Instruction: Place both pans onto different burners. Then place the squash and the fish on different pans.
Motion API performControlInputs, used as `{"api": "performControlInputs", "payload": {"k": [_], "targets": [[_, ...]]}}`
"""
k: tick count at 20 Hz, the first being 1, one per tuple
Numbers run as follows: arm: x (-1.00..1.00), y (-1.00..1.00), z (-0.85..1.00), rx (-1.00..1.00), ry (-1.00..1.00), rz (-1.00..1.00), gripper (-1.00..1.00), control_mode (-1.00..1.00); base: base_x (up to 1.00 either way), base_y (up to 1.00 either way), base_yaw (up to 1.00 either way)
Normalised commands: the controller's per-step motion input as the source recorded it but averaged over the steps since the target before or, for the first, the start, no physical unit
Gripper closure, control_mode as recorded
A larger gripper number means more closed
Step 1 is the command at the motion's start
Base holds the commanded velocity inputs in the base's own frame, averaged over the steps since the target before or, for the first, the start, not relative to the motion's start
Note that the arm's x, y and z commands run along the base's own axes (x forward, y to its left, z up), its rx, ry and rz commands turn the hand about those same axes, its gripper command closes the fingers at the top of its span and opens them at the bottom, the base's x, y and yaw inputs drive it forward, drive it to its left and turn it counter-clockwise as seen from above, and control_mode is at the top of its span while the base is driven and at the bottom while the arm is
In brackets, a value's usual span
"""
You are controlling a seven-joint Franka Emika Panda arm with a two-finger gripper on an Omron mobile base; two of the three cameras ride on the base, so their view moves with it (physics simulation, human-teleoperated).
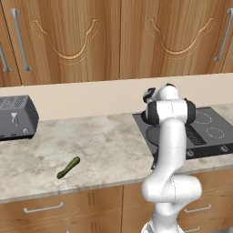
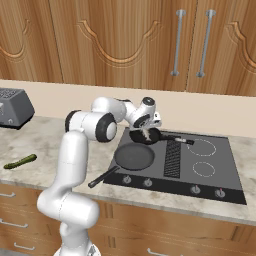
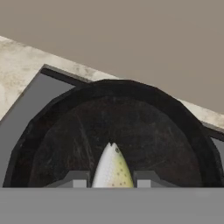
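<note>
At centre of the right base view, the gripper (image 2: 146,133) hangs over the small pan (image 2: 148,136), clamped on the fish (image 3: 112,168); fish placing is underway; next, release it; the squash (image 1: 68,167) waits lower left.

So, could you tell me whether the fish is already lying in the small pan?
Not yet: the fish is held between the pincer's fingertips above the small pan.
</note>
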Motion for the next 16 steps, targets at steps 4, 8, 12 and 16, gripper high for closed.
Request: {"api": "performControlInputs", "payload": {"k": [4, 8, 12, 16], "targets": [[0.00, 0.00, -0.35, 0.00, 0.07, 0.06, 1.00, -1.00, 0.00, 0.00, 0.00], [0.00, 0.00, -0.12, 0.00, 0.03, 0.05, 1.00, -1.00, 0.00, 0.00, 0.00], [0.00, 0.00, -0.02, 0.00, 0.00, 0.06, 1.00, -1.00, 0.00, 0.00, 0.00], [0.06, 0.00, -0.09, 0.00, 0.00, 0.07, -1.00, -1.00, 0.00, 0.00, 0.00]]}}
